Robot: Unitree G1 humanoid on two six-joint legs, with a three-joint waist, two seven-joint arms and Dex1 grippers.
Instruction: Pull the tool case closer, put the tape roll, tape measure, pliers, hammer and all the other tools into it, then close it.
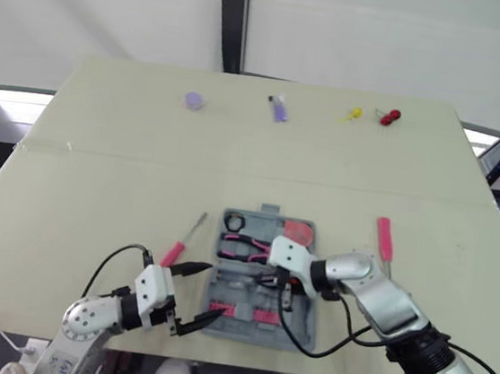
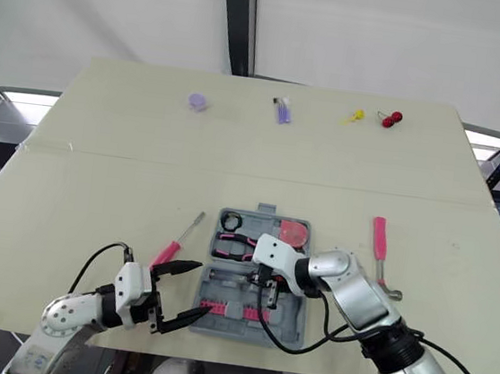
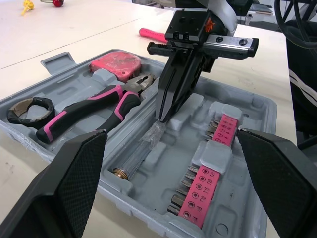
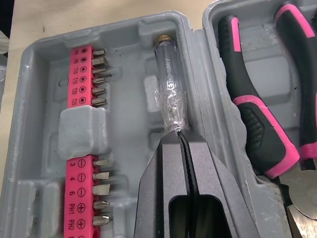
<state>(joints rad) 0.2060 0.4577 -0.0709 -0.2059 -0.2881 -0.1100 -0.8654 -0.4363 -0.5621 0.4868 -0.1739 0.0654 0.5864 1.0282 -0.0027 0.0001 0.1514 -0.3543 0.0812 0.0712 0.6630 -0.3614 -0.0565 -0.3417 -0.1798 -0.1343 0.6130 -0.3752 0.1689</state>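
Grey tool case (image 3: 168, 171) lies open on the worktop (image 1: 97, 179). The right claw (image 3: 162, 116) pinches a clear-handled screwdriver (image 4: 168, 84) inside. The left claw (image 1: 217, 289) is spread apart at the case's edge.

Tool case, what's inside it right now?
The tool case holds a tape roll, pliers, tape measure, pink bit strips and a clear driver pinched by the right hand, which hides the tray beneath it.

The open tool case (image 3: 261, 103) lies on the table (image 1: 99, 161) near its front edge. In its rear half the tape roll (image 3: 29, 109) lies at the left, the pliers (image 3: 89, 111) before it, and the tape measure (image 3: 115, 64) at the right. A screwdriver (image 1: 182, 242) lies just left of the case, and the hammer (image 1: 383, 238) lies to its right.
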